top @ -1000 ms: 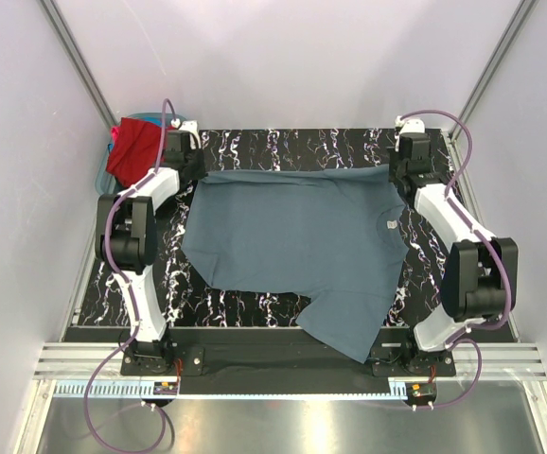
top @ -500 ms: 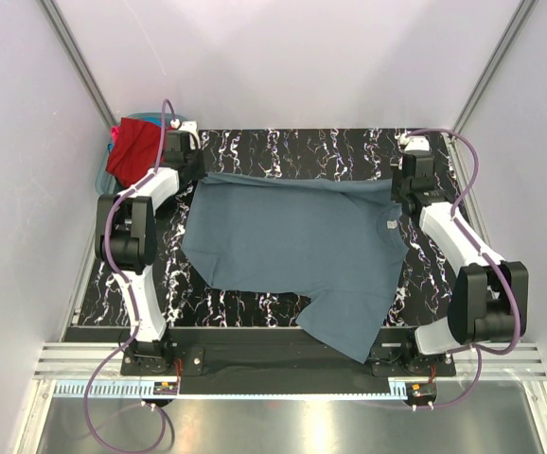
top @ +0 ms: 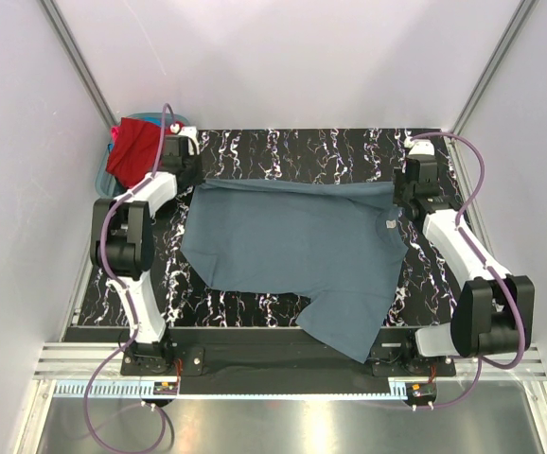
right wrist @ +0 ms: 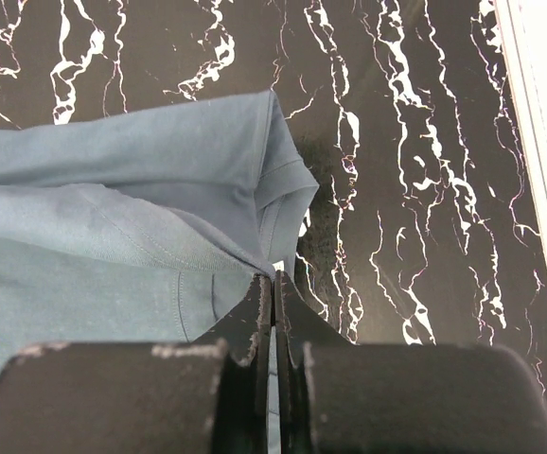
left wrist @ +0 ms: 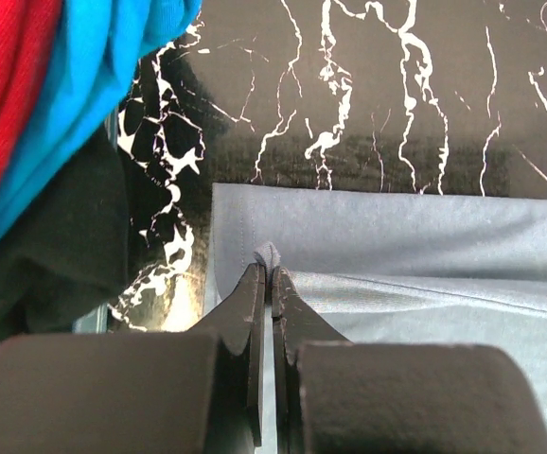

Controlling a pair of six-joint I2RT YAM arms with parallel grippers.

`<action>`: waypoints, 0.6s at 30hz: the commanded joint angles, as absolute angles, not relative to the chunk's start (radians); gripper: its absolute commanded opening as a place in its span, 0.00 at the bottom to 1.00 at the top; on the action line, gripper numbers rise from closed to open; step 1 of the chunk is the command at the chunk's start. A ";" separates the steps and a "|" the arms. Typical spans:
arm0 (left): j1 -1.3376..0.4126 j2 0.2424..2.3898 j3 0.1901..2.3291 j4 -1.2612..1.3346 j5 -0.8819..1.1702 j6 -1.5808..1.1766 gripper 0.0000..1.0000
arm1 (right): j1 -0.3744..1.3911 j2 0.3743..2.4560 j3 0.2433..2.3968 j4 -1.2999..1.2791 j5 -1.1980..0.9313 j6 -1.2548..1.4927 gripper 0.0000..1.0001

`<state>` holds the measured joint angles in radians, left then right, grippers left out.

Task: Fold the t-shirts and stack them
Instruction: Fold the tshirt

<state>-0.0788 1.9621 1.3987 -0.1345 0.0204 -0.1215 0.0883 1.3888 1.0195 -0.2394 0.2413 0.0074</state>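
Nearly flat, the slate grey-blue t-shirt (top: 292, 251) is lying across the black marbled table (top: 330, 147), 1 flap drooping over the near edge, while the left gripper (left wrist: 270, 272) and right gripper (right wrist: 273, 276) are each clamping 1 of its 2 far corners; a red tee (top: 133, 147) and bright blue tee (left wrist: 113, 66) are bunching far left.

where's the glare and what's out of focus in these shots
Top external: strong glare on the metal sheet at the bottom. Left wrist: the left hand is blurred at its near end, and the table shows a pale sheen. Right wrist: the grey-blue t-shirt is sharp, with a dark shadow beside its edge.
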 commanded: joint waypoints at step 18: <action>-0.072 1.835 1.339 -0.077 -0.006 -0.086 0.00 | 0.081 1.394 1.084 -0.250 0.296 -0.043 0.00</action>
